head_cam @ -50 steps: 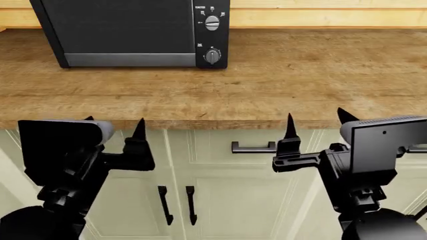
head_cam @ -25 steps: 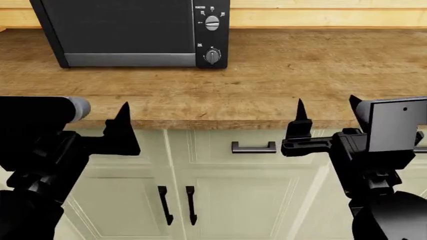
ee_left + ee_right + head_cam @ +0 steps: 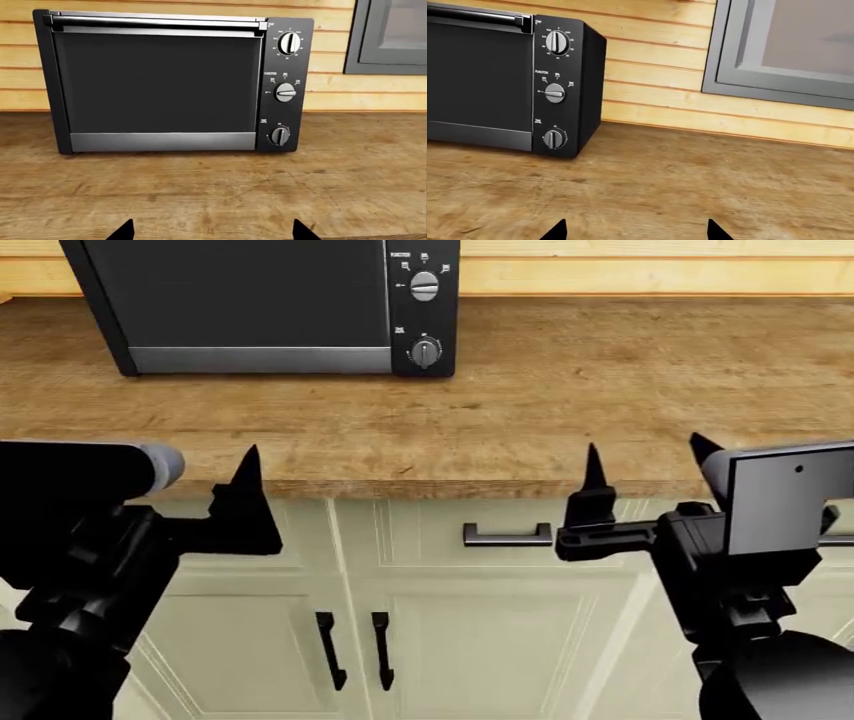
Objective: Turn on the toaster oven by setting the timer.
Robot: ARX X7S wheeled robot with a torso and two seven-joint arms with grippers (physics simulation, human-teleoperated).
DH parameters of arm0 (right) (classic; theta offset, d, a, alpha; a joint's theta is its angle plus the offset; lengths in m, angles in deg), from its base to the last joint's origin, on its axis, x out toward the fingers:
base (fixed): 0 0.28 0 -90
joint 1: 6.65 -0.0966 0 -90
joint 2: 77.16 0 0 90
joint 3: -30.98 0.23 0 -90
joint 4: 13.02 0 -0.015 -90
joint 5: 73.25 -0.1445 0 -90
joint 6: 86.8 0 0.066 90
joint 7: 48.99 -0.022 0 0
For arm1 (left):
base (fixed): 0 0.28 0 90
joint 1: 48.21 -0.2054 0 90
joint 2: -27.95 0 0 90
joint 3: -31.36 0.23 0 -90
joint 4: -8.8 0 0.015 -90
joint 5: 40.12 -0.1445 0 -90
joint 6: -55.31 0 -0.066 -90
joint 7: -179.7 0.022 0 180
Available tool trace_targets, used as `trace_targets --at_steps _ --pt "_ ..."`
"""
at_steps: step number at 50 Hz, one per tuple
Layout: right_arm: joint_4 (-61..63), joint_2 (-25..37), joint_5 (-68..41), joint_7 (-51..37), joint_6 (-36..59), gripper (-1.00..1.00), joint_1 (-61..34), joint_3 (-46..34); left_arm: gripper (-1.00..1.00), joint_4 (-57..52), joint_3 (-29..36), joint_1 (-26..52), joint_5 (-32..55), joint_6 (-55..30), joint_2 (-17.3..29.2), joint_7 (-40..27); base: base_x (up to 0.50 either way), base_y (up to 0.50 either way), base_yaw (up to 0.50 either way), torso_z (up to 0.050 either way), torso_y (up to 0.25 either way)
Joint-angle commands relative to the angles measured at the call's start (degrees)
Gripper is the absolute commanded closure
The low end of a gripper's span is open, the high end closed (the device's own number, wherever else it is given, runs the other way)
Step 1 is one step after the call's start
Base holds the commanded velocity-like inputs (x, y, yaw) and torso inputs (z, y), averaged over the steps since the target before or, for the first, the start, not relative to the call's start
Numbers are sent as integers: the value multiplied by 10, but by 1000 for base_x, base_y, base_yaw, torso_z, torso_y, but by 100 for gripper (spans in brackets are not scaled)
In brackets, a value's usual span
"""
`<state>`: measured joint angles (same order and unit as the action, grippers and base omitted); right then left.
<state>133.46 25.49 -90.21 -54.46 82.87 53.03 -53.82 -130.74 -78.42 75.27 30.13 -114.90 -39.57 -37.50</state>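
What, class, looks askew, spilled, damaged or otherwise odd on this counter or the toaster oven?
Nothing stands out. The toaster oven sits square on the wooden counter, door shut, all three knobs in place, including the timer. No spills or damage show. Both grippers, left and right, hang open short of it.

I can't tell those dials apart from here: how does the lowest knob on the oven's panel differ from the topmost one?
The timer sits lowest on the toaster oven panel; the top knob sits highest. The top knob looks bigger and wears a full ring of white numbers, while the timer has only small marks on one side and a tiny label. Both are round, silver-grey, with a raised pointer bar standing nearly upright.
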Motion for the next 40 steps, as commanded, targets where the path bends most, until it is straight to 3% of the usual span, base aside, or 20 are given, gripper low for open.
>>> trace_targets --at_steps 1,14,40 --pt "4 -6 -22 16 2 -100 2 18 -100 7 8 -2 -2 14 1 -3 8 0 0 0 0" --pt "-2 -10 -34 17 2 -100 2 29 -100 6 10 -11 6 27 9 -5 481 300 0 0 0" --pt "-3 -8 -53 6 4 -100 2 33 -100 11 20 -18 17 46 18 -12 500 2 0 0 1"
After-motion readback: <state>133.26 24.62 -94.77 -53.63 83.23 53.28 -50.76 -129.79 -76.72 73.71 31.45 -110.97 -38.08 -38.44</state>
